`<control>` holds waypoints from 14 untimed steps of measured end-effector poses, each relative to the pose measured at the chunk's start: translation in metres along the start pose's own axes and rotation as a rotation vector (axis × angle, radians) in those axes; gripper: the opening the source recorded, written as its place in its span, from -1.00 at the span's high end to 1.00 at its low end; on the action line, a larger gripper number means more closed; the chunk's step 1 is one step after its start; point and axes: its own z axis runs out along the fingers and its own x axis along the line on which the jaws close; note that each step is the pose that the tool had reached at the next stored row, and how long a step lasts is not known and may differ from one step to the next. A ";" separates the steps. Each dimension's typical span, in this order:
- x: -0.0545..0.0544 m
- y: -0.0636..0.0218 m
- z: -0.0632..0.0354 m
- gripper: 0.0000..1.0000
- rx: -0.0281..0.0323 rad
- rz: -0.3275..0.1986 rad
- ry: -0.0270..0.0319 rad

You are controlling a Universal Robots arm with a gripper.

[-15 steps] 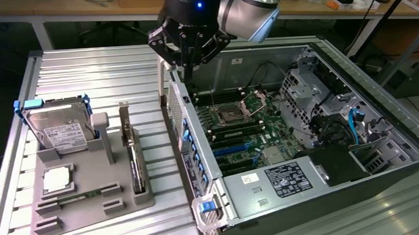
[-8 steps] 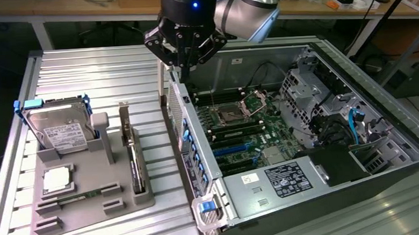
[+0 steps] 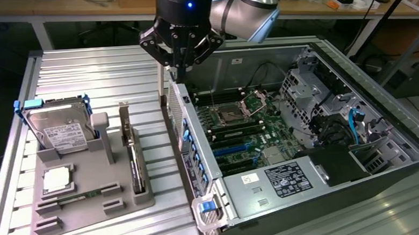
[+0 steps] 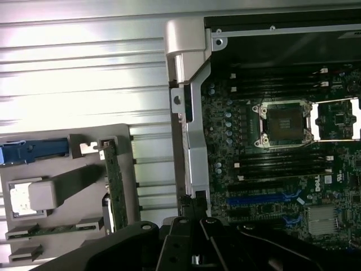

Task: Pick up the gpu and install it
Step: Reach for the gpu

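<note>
One clenched, empty end effector (image 3: 180, 70) hung over the case wall (image 3: 189, 134) and might clip it if lowered; the gpu (image 3: 132, 159) stood untouched.

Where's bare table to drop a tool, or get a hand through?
Free: ribbed aluminium table behind the grey plastic holder tray in the exterior view, and the near strip in front of it. Only a narrow strip lies between the tray and the open metal computer case. Crowded: tray slots, case interior.

Ribbed shiny metal table (image 3: 85, 75); matt black end effector (image 3: 180, 75).
</note>
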 end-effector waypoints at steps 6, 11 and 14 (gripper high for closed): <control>0.005 -0.0005 -0.0001 0.79 0.0000 0.000 0.0000; 0.011 -0.0013 -0.0003 0.79 0.0000 -0.001 0.0000; 0.014 -0.0016 -0.0004 0.79 0.0000 -0.001 0.0000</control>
